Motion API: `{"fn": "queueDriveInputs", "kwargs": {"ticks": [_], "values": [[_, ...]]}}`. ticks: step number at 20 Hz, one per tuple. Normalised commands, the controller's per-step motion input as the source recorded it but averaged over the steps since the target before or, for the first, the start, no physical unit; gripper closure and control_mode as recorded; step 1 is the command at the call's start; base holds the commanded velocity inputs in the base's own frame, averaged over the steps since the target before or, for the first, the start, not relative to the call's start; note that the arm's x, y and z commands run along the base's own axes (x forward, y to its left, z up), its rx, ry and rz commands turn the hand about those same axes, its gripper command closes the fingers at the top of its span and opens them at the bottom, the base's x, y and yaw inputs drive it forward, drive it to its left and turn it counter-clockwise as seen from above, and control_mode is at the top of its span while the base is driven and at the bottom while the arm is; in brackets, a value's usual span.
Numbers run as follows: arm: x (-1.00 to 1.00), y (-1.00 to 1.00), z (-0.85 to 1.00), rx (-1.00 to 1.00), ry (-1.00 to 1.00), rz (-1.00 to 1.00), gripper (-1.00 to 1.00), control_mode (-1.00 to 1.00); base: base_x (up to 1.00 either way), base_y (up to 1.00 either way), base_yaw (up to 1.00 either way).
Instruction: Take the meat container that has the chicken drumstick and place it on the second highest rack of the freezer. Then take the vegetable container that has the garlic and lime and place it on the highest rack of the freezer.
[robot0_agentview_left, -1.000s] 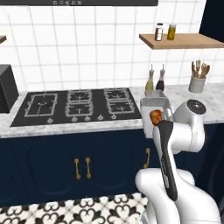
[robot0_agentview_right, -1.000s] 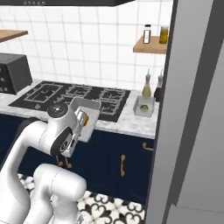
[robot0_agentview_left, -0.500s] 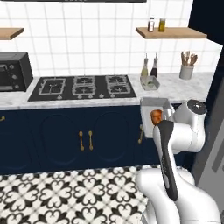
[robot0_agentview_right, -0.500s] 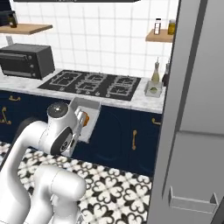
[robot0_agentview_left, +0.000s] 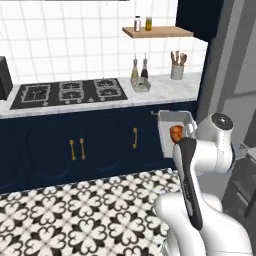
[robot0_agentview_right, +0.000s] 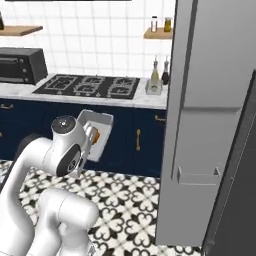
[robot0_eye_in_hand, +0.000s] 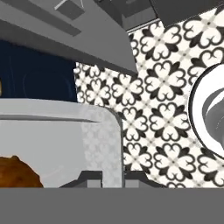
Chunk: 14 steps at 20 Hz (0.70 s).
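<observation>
Gripping the pale meat container by its rim, the closed tool carries the chicken drumstick inside

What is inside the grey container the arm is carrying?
The chicken drumstick lies in the meat container, an orange-brown lump. The arm's white body covers the container's lower part, so anything else there is hidden.

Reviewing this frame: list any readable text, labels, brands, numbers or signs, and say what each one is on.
None can be read.
The two jars on the wall shelf and the two bottles on the counter show no legible label: too small to tell.
The meat container with the chicken drumstick, shut in the gripper, is plain.
The freezer door bears no marking.
</observation>
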Motion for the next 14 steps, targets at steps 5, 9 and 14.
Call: {"fn": "queueDriveInputs", "kwargs": {"ticks": [5, 9, 14], "values": [[0.0, 0.0, 0.0, 0.0, 0.0, 0.0, 1.0, 1.0, -0.04, -0.37, -0.57], [0.0, 0.0, 0.0, 0.0, 0.0, 0.0, 1.0, 1.0, 0.21, -0.6, -0.58], [0.0, 0.0, 0.0, 0.0, 0.0, 0.0, 1.0, 1.0, 0.13, -0.41, -0.55]]}}
